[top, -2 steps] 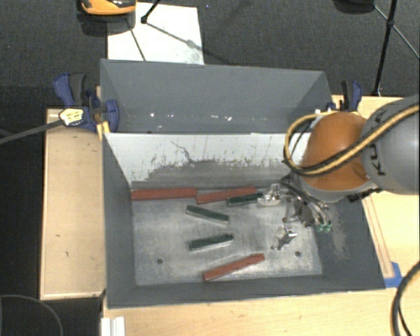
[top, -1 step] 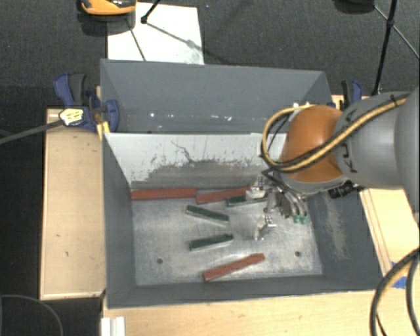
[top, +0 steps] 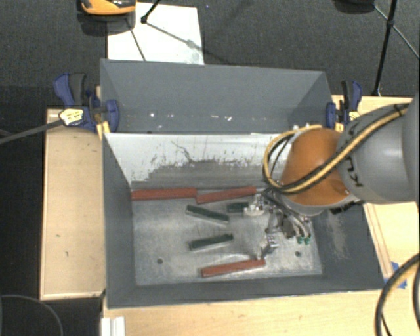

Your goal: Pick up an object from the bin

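green stick (top: 237, 207), right end possibly hidden

Three red-brown bars (top: 164, 193) (top: 226, 194) (top: 233, 267), three dark green bars (top: 207, 212) (top: 210, 242) (top: 237, 207).

White paper sheet (top: 167, 33) on dark carpet (top: 39, 46), orange-yellow device (top: 107, 6) just left of the sheet's top corner, dark cable (top: 26, 130) well below and left of the sheet.
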